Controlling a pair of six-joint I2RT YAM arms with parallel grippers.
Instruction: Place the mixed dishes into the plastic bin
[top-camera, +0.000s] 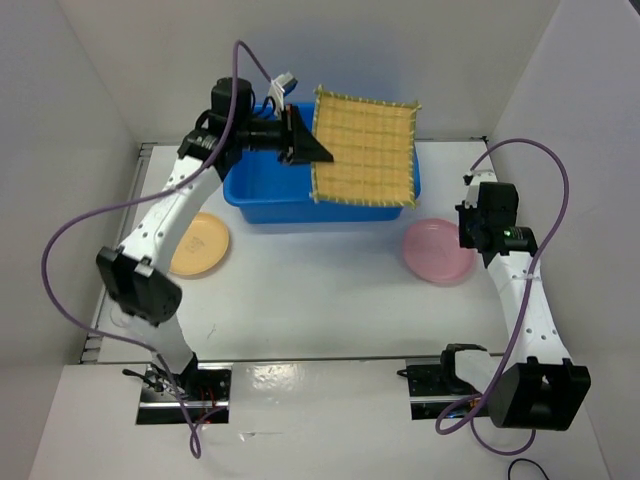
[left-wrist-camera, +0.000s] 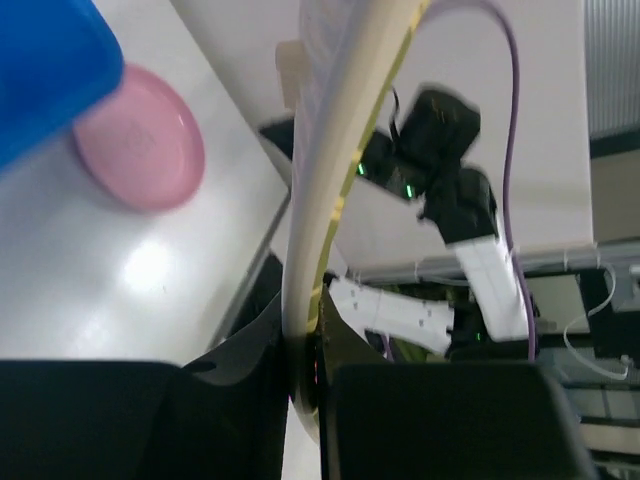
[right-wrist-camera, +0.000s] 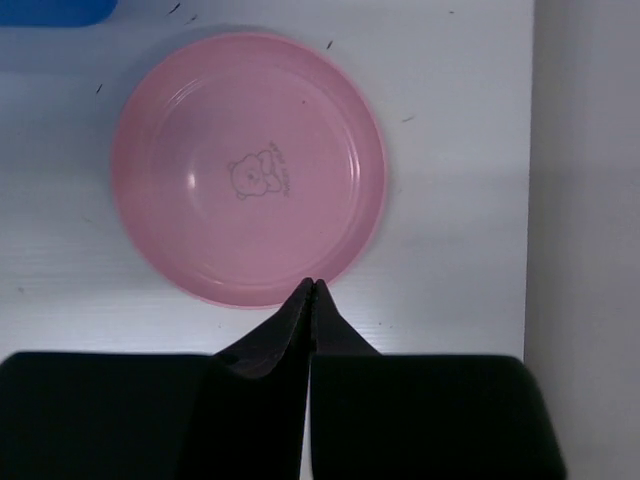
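Over the blue bin (top-camera: 262, 196), the left gripper (top-camera: 312, 148) clamps the mat (top-camera: 366, 148); right gripper (right-wrist-camera: 312, 288) clenched empty above pink plate (right-wrist-camera: 250, 165).

The right and far parts of the plastic bin (top-camera: 265, 195) are covered by the bamboo mat (top-camera: 364, 148) in the top view, and much of its interior is unseen. The tan-orange plate (top-camera: 205, 248) is overlapped at its left rim by the left arm (top-camera: 160, 215). In the left wrist view the mat is blurred and cut off at the top edge.

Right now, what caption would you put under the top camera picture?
Left tool holds the woven mat over the blue bin; pink plate and orange plate wait on the table.
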